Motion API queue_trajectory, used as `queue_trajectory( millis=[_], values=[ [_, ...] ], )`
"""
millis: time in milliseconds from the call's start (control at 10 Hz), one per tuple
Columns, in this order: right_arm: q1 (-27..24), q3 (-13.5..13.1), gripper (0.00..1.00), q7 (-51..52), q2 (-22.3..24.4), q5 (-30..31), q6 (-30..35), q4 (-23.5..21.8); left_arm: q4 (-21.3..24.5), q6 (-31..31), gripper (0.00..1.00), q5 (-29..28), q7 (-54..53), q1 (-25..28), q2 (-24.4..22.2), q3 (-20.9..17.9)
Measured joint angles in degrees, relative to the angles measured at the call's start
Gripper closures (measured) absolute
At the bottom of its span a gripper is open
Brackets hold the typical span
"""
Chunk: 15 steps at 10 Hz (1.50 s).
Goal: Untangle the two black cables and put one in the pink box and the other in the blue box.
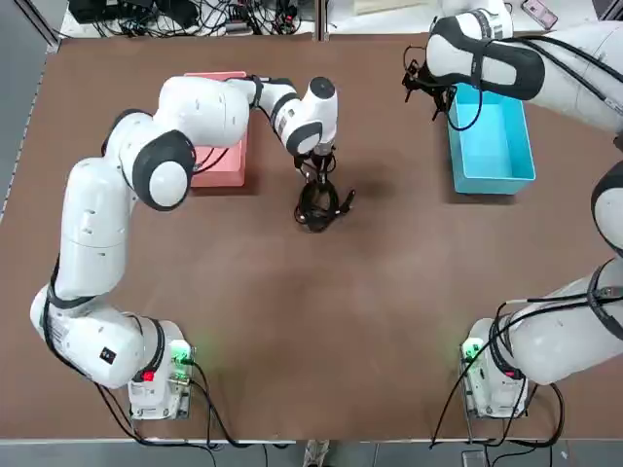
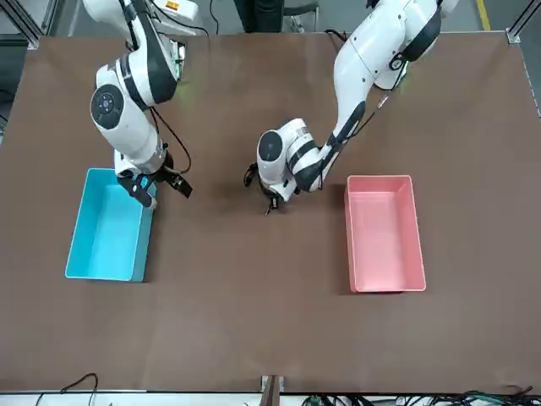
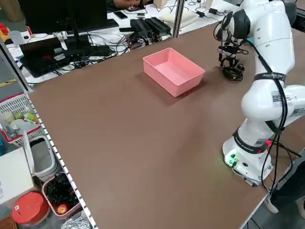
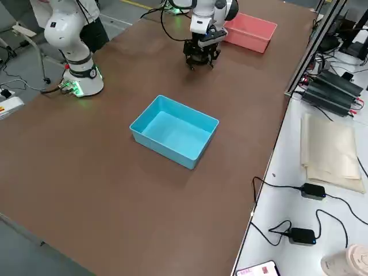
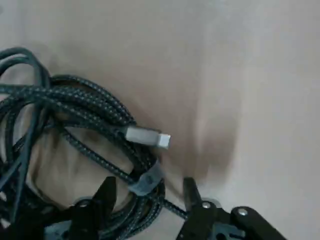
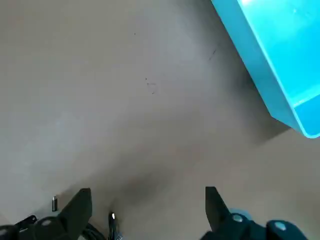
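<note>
The two black cables hang tangled in one small bundle above the brown table, mid-way between the boxes. My left gripper holds the bundle. In the left wrist view its fingers straddle a braided coil with a silver plug; a gap shows beside one finger, but the gripper is closed on the coil. The pink box sits just left of the bundle, partly under the left arm. The blue box is at the right. My right gripper hovers open and empty beside its far left corner.
Both boxes hold nothing that shows, the pink box and the blue box. The left arm's elbow hangs over the pink box's near side. Cable clutter and gear lie past the table's far edge.
</note>
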<state>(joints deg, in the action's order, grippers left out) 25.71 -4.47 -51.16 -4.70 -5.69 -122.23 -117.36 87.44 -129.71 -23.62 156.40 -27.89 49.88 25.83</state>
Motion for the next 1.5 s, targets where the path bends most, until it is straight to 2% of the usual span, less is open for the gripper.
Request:
queue_trajectory(
  millis=[200,300,400,800,1100,1300,1500],
  values=[
    [0.0,-0.1,0.00,0.0,0.0,0.0,0.0,0.0,0.0,-0.3,0.61,-1.5,0.1,0.0,-0.1,0.0],
    [0.0,-0.1,0.00,0.0,0.0,0.0,0.0,0.0,0.0,-0.3,0.78,-1.6,0.1,0.1,-0.2,0.0],
    [0.0,-0.1,0.00,0.0,0.0,0.0,0.0,0.0,0.0,-0.3,0.85,-1.6,0.1,0.1,-0.2,0.0],
    [0.0,-0.1,0.00,-0.9,0.0,-0.9,0.0,0.0,-0.4,-0.5,0.85,-1.6,-0.3,3.4,-1.4,0.6],
    [0.0,-0.1,0.00,-2.8,0.2,-2.0,-0.3,0.1,-1.5,2.4,0.85,-1.6,-1.7,8.5,-6.0,6.3],
    [0.7,0.0,0.00,-4.6,0.3,-2.5,-0.6,0.5,-5.3,6.9,0.85,-1.6,-2.0,8.7,-7.7,9.4],
    [2.3,0.0,0.00,-7.1,0.4,-2.5,-0.7,0.9,-8.3,7.9,0.85,-1.6,-2.0,7.1,-7.9,10.9]
  ],
)
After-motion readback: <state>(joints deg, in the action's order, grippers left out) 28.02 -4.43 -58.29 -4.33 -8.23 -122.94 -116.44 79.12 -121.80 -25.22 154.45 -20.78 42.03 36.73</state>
